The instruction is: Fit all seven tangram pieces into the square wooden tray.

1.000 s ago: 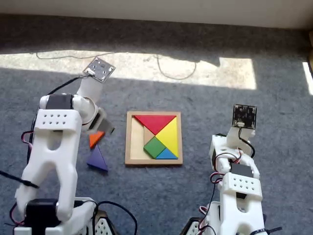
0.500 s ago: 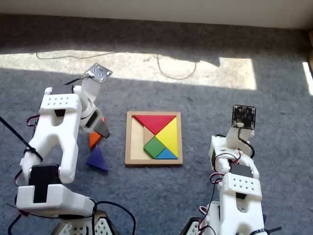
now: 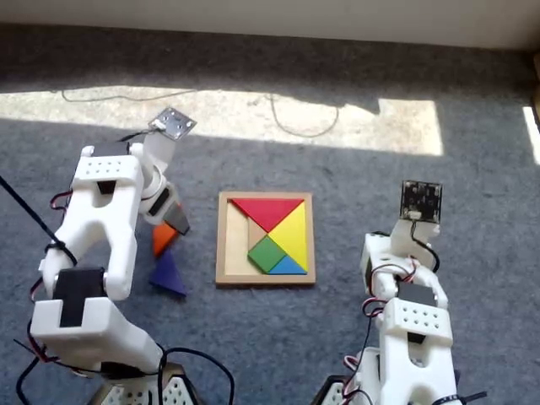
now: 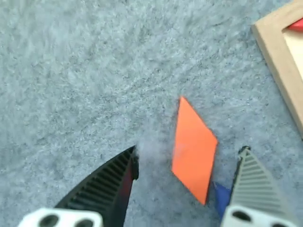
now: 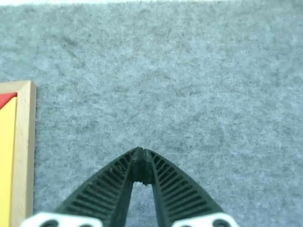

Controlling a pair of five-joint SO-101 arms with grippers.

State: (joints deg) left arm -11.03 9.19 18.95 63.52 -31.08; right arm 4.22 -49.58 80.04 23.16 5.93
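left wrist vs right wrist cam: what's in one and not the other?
Left wrist, not right: the left tool open, fingers either side of the orange piece, a corner of the purple piece beside it. Right wrist, not left: the right tool shut over carpet, and the yellow piece in the tray. Shared: carpet, the tray's edge, a sliver of the red piece.

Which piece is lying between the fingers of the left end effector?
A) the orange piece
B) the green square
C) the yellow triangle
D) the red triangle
A: the left wrist view shows the orange piece lying flat in the gap of the open left end effector, not yet gripped.
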